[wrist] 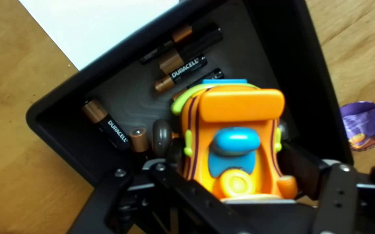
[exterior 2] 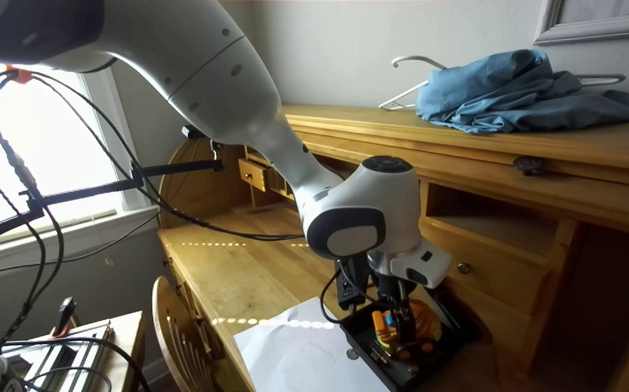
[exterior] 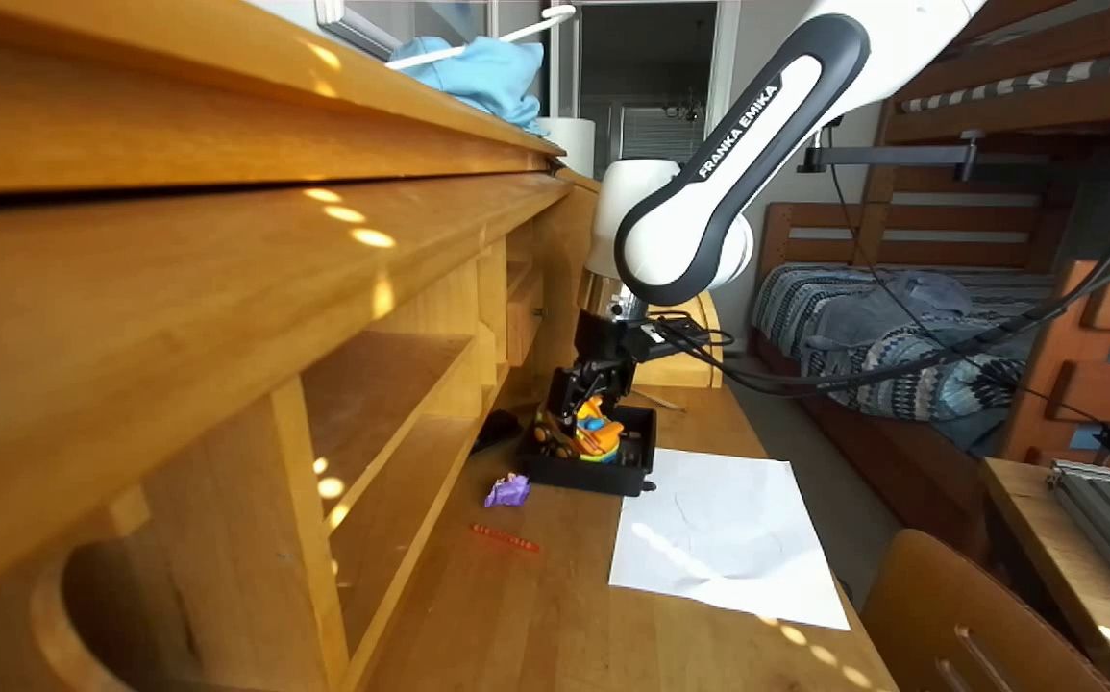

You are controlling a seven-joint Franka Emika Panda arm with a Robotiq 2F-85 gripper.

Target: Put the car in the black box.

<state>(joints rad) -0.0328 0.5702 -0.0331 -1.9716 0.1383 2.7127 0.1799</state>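
The car [exterior: 599, 439] is orange and yellow with a blue seat and dark wheels. It is inside the walls of the black box [exterior: 574, 474], and it also shows in an exterior view [exterior 2: 426, 320] and the wrist view [wrist: 239, 104]. My gripper [wrist: 231, 152] points down into the box, with one finger on each side of the car's body. The fingers look pressed against it. The car looks tilted. I cannot tell whether its wheels touch the box floor. The box [exterior 2: 375, 371] also holds several batteries [wrist: 111, 130]. The fingertips are partly hidden by the car.
A purple wrapper [exterior: 508, 490] and a red crayon [exterior: 505, 537] lie near the box. A white paper sheet [exterior: 723, 538] lies beside it. The desk's wooden shelves [exterior: 420, 384] rise close to the box on its other side, with a dark object [exterior: 495, 429] between.
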